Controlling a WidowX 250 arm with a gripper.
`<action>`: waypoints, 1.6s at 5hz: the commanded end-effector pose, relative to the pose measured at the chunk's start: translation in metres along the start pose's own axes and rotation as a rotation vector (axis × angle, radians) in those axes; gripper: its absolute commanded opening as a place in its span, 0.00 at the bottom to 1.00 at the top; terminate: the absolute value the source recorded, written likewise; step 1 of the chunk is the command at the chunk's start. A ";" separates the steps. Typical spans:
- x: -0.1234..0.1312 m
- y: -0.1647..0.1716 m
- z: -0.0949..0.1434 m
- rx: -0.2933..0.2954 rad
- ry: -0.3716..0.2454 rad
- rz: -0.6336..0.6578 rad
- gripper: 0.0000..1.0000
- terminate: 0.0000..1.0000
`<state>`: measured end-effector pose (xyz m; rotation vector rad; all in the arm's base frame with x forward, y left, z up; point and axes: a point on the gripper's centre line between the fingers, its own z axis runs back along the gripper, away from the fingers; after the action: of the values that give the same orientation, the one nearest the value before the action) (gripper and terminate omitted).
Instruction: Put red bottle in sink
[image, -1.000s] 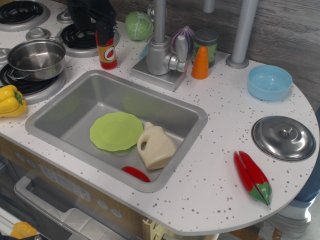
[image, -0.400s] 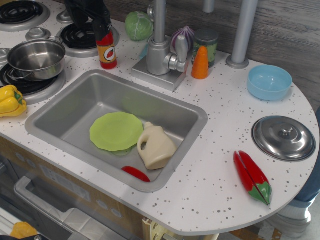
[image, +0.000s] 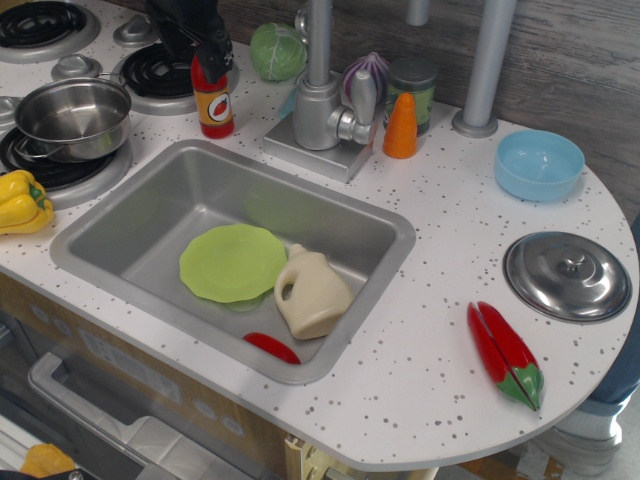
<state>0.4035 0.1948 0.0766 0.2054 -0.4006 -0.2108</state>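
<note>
The red bottle (image: 214, 103) stands upright on the white countertop just beyond the sink's far left corner, orange label facing me. My black gripper (image: 207, 52) comes down from the top edge right over the bottle's cap. One dark finger (image: 217, 47) covers the cap on its right side, and the red neck shows to its left. The other finger is hidden, so I cannot tell whether the jaws are closed on the bottle. The grey sink (image: 130, 232) fills the middle left of the view.
In the sink lie a green plate (image: 232, 262), a cream jug (image: 313, 293) and a small red piece (image: 271, 347). A steel pot (image: 72, 117) sits on the stove, left of the bottle. The faucet (image: 322, 100), a lettuce (image: 277, 51) and an orange carrot (image: 401, 127) stand to its right.
My gripper has come down a little and shifted slightly right over the bottle's top, uncovering more of the neck. The bottle stands in the same spot.
</note>
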 end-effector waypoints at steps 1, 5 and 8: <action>0.015 0.009 0.012 0.046 -0.067 -0.033 0.00 0.00; -0.013 -0.030 0.088 0.051 0.123 0.104 0.00 0.00; -0.068 -0.087 0.059 -0.102 0.258 0.121 0.00 0.00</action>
<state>0.2975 0.1137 0.0597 0.0080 -0.0553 -0.0928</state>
